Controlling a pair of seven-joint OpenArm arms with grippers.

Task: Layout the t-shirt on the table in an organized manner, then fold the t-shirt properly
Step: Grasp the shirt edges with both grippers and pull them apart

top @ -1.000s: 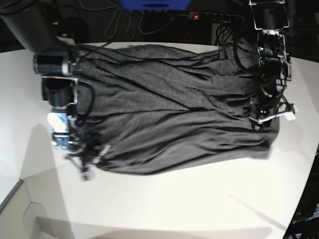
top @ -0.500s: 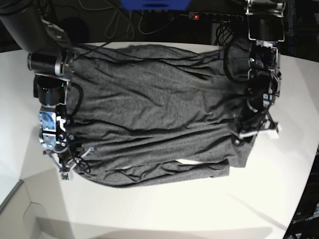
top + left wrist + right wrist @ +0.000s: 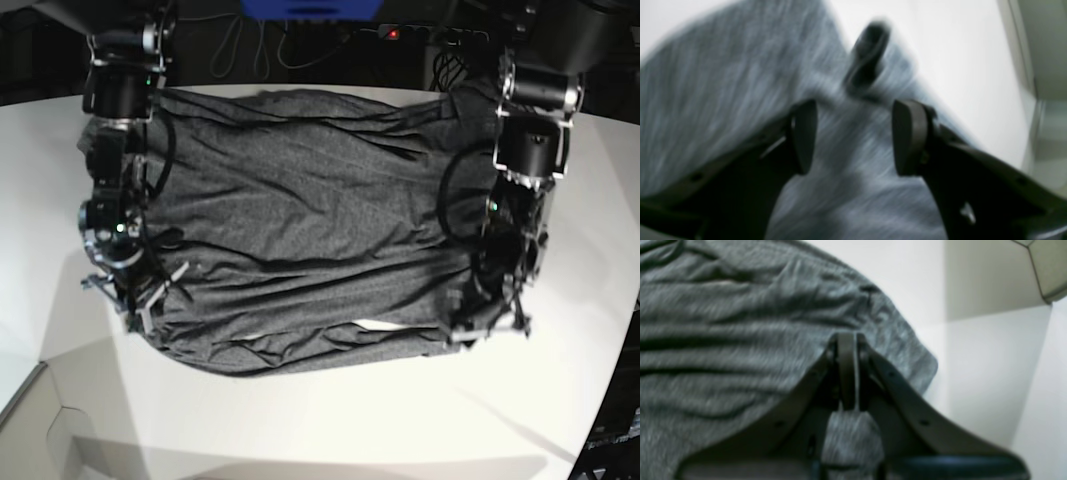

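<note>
Left tool with jaws apart; right tool clamped tight, both pointing down.

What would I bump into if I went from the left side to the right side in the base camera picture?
Bare white table → right gripper, closed above the shirt's edge → dark grey t-shirt → left gripper over the shirt's other edge → bare table again.
</note>
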